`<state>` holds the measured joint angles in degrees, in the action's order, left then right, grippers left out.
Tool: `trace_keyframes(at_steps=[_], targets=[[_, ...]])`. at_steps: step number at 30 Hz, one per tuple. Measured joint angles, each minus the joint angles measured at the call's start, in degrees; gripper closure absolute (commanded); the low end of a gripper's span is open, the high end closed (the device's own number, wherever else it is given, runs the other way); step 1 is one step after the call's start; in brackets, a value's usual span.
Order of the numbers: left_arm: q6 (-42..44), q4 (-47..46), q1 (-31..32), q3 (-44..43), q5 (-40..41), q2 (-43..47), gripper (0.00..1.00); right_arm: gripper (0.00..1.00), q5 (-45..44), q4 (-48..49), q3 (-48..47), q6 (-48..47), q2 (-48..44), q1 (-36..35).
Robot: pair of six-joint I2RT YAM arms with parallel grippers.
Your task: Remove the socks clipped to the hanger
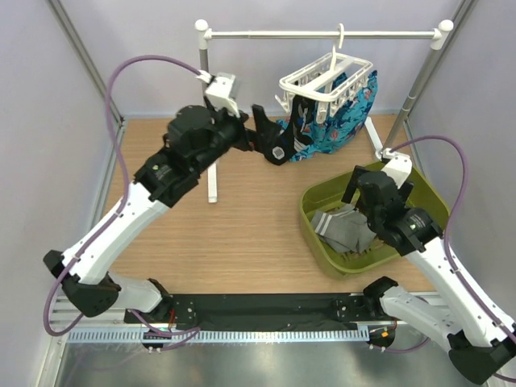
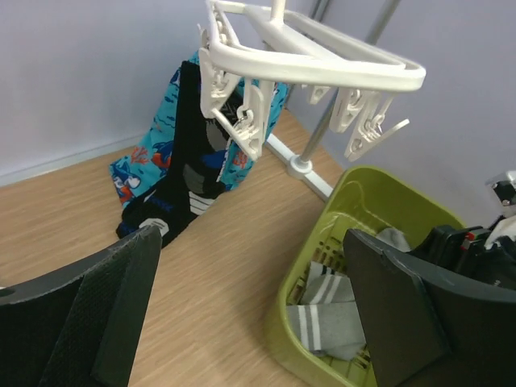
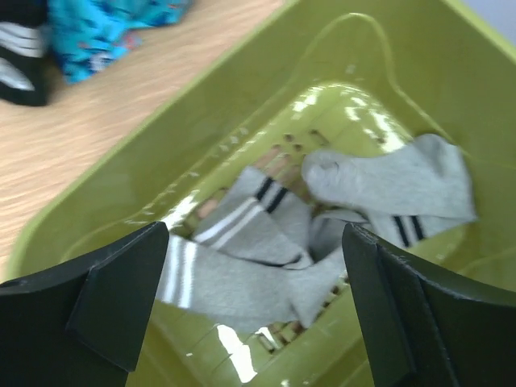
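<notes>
I'm going for the black sock [image 2: 193,161] clipped to the hanger [image 2: 322,60]. Left jaws spread, empty, near it; right jaws spread over grey socks [image 3: 379,181] lying in the bin [image 3: 242,105]. Next needs pinching the sock low, tugging downward.

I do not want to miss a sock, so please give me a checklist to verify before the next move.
1. Left hand open: ok.
2. Right hand open and empty above the green basket: ok.
3. Grey socks inside the basket: ok.
4. Hanger free of socks: not ok, black sock hangs on it.
5. Black sock within the left hand's grasp: not ok, it hangs ahead of it.
</notes>
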<state>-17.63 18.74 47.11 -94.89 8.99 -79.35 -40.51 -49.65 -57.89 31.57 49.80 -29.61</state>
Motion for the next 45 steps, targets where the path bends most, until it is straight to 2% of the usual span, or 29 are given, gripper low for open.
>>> trace_keyframes(at_steps=[2, 6, 8, 14, 19, 24, 35, 36, 38, 39, 40, 45], targets=[[-2.0, 0.0, -3.8, 1.2, -4.1, 2.4, 0.0, 0.03, 2.5, 3.9, 1.7, -1.5, -2.5, 0.0], [-6.8, -0.7, -12.1, 3.3, -10.8, 5.3, 0.0, 0.04, 13.4, 20.3, 10.3, -7.6, -9.4, 0.1], [-9.2, -1.5, -15.3, 4.3, -14.4, 5.5, 0.0, 0.05, 19.2, 28.0, 13.6, -10.9, -9.1, 0.1], [-18.6, -8.0, -23.3, 9.6, -28.6, 2.8, 0.04, 0.05, 32.1, 51.1, 20.0, -18.4, 3.6, 0.1], [-23.1, -11.5, -26.3, 13.0, -32.9, 0.4, 0.0, 0.07, 37.7, 65.4, 18.1, -22.4, 18.1, 0.1], [-24.1, -13.0, -26.3, 13.9, -34.0, 0.3, 0.0, 0.08, 37.8, 74.8, 13.5, -27.2, 28.6, 0.1], [-23.5, -14.1, -26.3, 18.0, -31.5, 0.3, 0.0, 0.09, 27.1, 90.0, 7.6, -29.7, 37.2, 0.1], [-23.4, -14.2, -26.3, 18.1, -31.2, 0.3, 0.0, 0.11, 26.3, 90.7, 7.1, -29.8, 37.9, 0.1], [-23.3, -14.2, -26.3, 18.4, -31.0, 0.3, 0.0, 0.26, 24.6, 92.4, 6.3, -30.1, 39.5, 0.1], [-23.2, -14.2, -26.3, 18.4, -30.8, 0.3, 0.0, 0.35, 24.0, 93.3, 6.0, -30.4, 40.3, 0.1], [-22.9, -14.2, -26.3, 18.7, -30.6, 0.4, 0.0, 0.51, 23.8, 94.4, 6.0, -30.7, 40.8, 0.1], [-21.7, -14.2, -26.3, 19.6, -30.4, 0.9, 0.0, 0.79, 24.0, 98.5, 7.0, -31.1, 41.0, 0.1]])
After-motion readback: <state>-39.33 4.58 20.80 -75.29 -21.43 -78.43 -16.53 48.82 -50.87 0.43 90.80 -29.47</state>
